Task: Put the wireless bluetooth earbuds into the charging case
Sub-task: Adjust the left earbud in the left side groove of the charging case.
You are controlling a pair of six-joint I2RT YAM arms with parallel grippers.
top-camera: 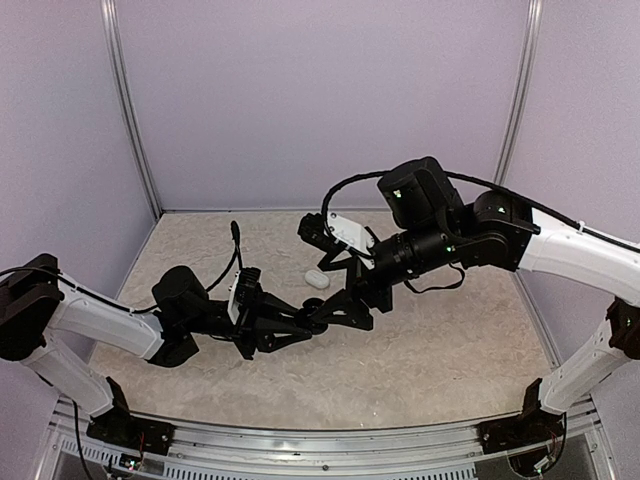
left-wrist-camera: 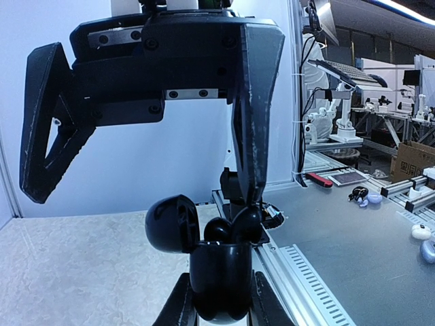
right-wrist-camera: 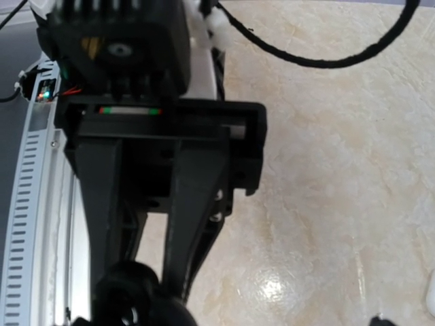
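The charging case (left-wrist-camera: 221, 275) is glossy black here, upright, with its lid (left-wrist-camera: 166, 223) hinged open to the left. My left gripper (left-wrist-camera: 221, 302) is shut on the case's lower body. Two black earbuds (left-wrist-camera: 217, 229) sit side by side in the case with their rounded heads sticking up. My right gripper (left-wrist-camera: 143, 197) hangs over the case from above, open wide. The tip of one of its fingers (left-wrist-camera: 253, 136) rests on the right-hand earbud (left-wrist-camera: 248, 223). In the top view both grippers meet at mid-table (top-camera: 322, 316). The right wrist view shows a blurred black case (right-wrist-camera: 132, 299) between its fingers.
A small white oval object (top-camera: 316, 278) lies on the beige table (top-camera: 420, 360) just behind the two grippers. An aluminium rail (left-wrist-camera: 309, 275) runs along the table's near edge. Purple walls (top-camera: 320, 100) close in the back and sides.
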